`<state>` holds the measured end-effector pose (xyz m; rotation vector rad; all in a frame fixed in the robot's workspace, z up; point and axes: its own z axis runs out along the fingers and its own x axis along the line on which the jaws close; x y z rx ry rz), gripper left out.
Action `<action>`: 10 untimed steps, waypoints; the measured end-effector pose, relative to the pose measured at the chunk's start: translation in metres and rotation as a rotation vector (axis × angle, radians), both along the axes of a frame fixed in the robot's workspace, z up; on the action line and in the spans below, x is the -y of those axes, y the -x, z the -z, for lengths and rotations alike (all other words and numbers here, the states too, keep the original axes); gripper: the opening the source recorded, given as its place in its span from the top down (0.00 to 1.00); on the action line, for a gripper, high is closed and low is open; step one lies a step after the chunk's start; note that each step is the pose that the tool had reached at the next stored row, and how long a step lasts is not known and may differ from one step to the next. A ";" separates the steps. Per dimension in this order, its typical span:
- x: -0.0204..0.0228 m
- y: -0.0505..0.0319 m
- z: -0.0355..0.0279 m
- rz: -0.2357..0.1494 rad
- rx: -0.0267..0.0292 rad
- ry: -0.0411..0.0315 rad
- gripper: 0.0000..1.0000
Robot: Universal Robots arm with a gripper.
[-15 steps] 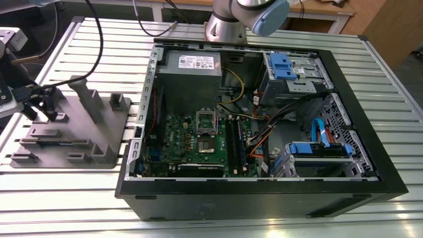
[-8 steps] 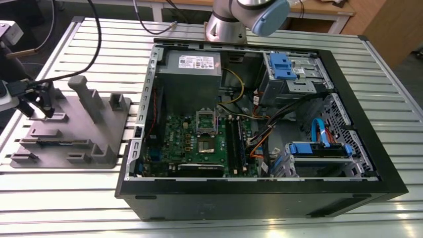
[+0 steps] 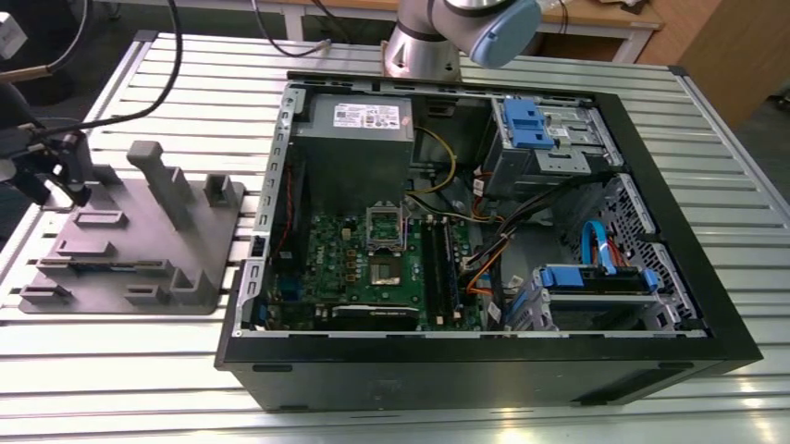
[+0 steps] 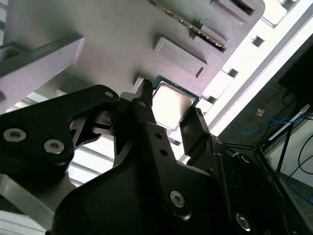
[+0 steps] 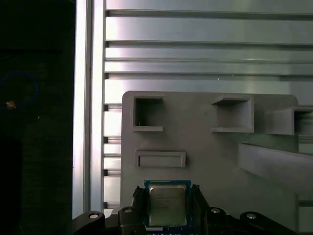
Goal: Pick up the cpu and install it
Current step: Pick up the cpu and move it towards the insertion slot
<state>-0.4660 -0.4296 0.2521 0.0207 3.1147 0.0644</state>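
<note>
The cpu (image 5: pixel 167 204) is a small square chip with a pale metal top and a green rim. It is held flat above the grey moulded tray (image 5: pixel 205 152) near one corner, and also shows in the second wrist view (image 4: pixel 171 102). My gripper (image 5: pixel 167 198) holds it, closed, with one black finger (image 5: pixel 139 199) on each side of the chip and pressed against its edges. In the exterior view the gripper (image 3: pixel 65 194) stands at the tray's (image 3: pixel 124 250) far left corner.
An open black computer case (image 3: pixel 494 231) fills the exterior view's middle and right. Inside lie a green circuit board (image 3: pixel 358 277) with its metal socket frame (image 3: pixel 385 227) raised, cables and blue drive brackets. Upright posts (image 3: pixel 161 180) rise from the tray. Everything rests on a slatted aluminium table (image 3: pixel 124 370).
</note>
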 end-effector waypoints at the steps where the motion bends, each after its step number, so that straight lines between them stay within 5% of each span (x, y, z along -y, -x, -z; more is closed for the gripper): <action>1: 0.0000 0.0000 -0.0032 0.000 0.0001 -0.0001 0.53; 10: 0.0000 0.0000 -0.0338 0.000 0.0000 -0.0007 0.53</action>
